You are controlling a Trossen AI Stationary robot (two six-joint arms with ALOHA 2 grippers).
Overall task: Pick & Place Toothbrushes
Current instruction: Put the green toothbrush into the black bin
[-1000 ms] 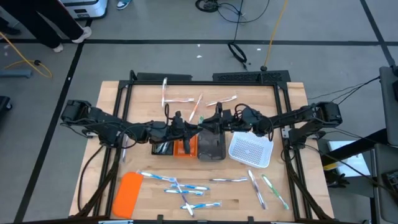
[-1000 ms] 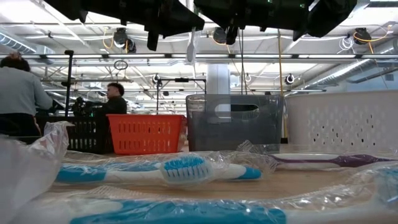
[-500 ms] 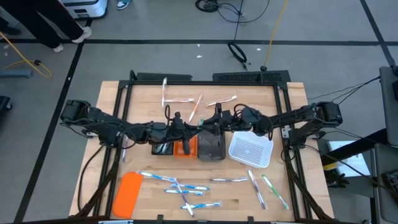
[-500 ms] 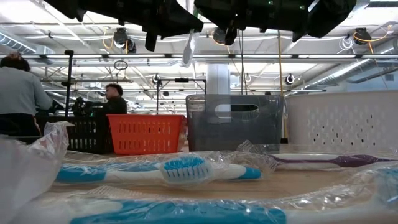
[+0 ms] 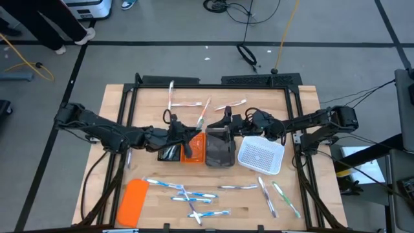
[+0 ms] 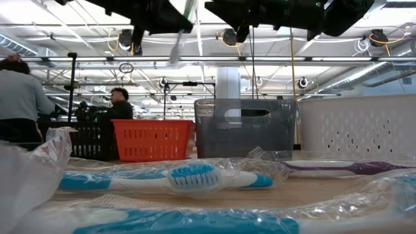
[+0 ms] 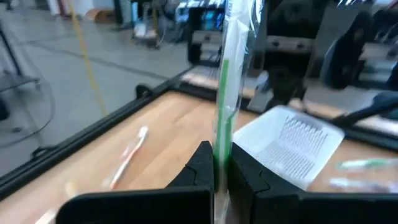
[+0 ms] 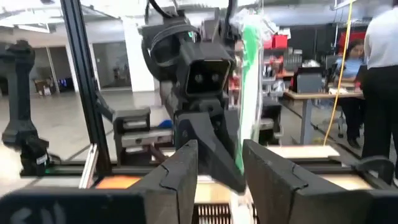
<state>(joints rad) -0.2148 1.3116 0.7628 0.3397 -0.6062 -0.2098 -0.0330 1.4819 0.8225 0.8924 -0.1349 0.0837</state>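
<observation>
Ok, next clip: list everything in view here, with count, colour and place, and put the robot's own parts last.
Trays: four in a row mid-table: black, orange, grey, white.
Orange slab: one, near-left corner of the table.
Loose toothbrushes, near edge: a handful of blue-white ones at the centre, several more to the right, green-white among them.
Loose toothbrushes, far side: about four, pink-white and pale.
Held toothbrush: one, green-white, wrapped in clear film, upright in the left gripper.
People: three, in the room beyond the table.
Left gripper: shut on the held toothbrush, above the black and orange trays.
Right gripper: open, above the grey tray, facing the left gripper.
</observation>
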